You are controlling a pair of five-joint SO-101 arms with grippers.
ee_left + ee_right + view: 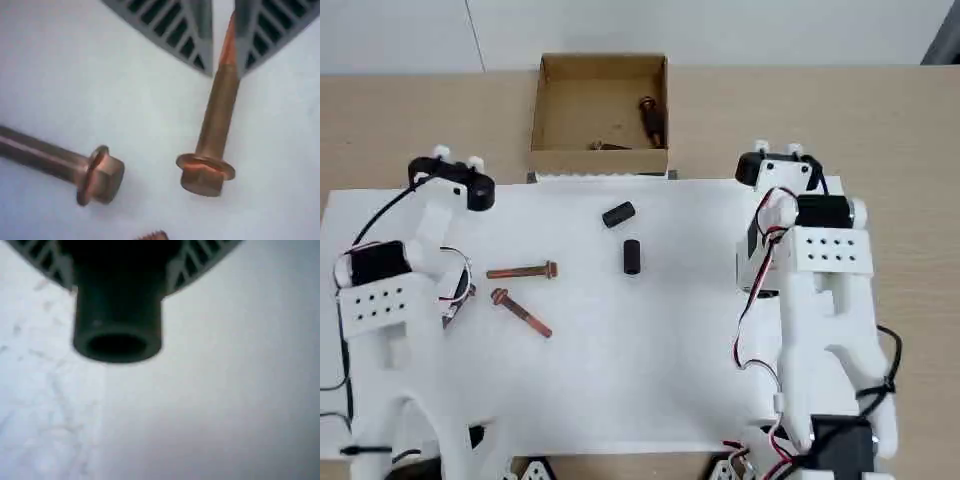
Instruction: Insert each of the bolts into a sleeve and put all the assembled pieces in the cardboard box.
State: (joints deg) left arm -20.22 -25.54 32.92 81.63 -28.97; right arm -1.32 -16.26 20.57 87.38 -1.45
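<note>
Left wrist view: the left gripper sits at upper right, its fingers a narrow gap apart and clamping nothing. The tip of one bolt lies in that gap against one finger, with white mat showing beside the other. A second bolt lies at lower left. High view: one loose sleeve and another sleeve rest at centre, below the cardboard box. Right wrist view: the right gripper is closed on a black sleeve at upper left, whose open end juts past the fingertips.
</note>
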